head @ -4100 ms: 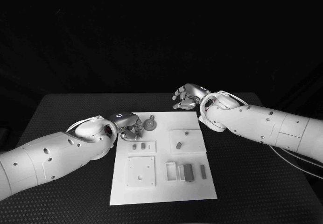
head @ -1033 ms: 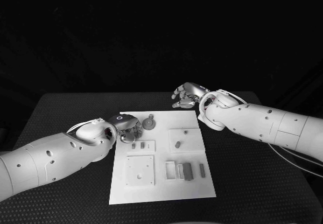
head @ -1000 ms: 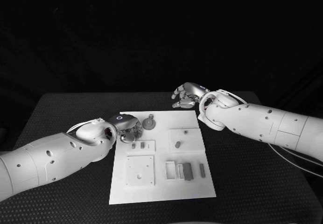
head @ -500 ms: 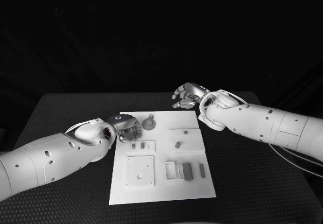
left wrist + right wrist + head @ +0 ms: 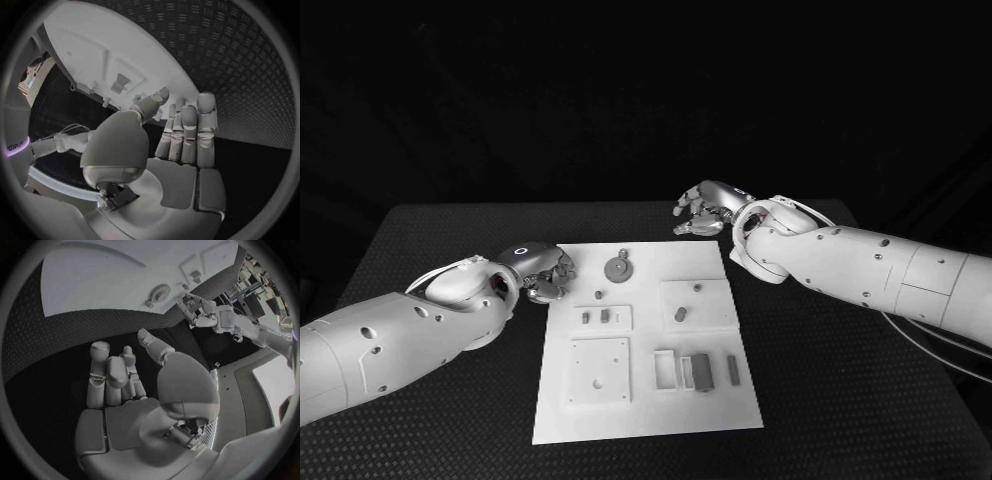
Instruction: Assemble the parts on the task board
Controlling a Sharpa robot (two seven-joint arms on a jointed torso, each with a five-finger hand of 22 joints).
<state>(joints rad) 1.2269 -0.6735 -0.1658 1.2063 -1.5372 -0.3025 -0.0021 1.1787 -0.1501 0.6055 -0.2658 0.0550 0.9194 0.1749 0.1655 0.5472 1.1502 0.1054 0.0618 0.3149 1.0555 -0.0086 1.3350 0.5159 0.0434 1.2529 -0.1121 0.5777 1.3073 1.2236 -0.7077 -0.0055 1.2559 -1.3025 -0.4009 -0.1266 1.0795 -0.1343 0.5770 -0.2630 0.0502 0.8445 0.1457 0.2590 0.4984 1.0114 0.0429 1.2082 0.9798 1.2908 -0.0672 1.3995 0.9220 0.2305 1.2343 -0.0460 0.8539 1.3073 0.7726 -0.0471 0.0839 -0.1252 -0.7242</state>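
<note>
The task board (image 5: 653, 345) lies flat at the middle of the black table (image 5: 877, 400), its long side running away from the robot.

Parts on the board: a round grey disc with a short stem (image 5: 619, 268) sits near the far edge, with a small peg (image 5: 599, 294) just beside it on the near side. Below that, a raised square plate (image 5: 604, 317) carries two small upright pieces. To its right, a second raised square (image 5: 697, 302) carries an oval piece (image 5: 681, 313) and a small dot-like piece nearer the far corner. Nearer the robot lies a larger square plate with holes (image 5: 600, 369), and beside it a row of upright blocks and bars (image 5: 695, 369) — white ones and darker ones standing side by side.

Left hand (image 5: 540, 277): positioned at the board's left edge near the far end, over the table just beside the board. Its wrist view shows the fingers (image 5: 187, 132) bent and close together, the thumb extended alongside — nothing is held.

Right hand (image 5: 708, 212): positioned past the board's far right corner, over the table. The fingers (image 5: 107, 374) are loosely curled, apart from the thumb, and hold nothing.
</note>
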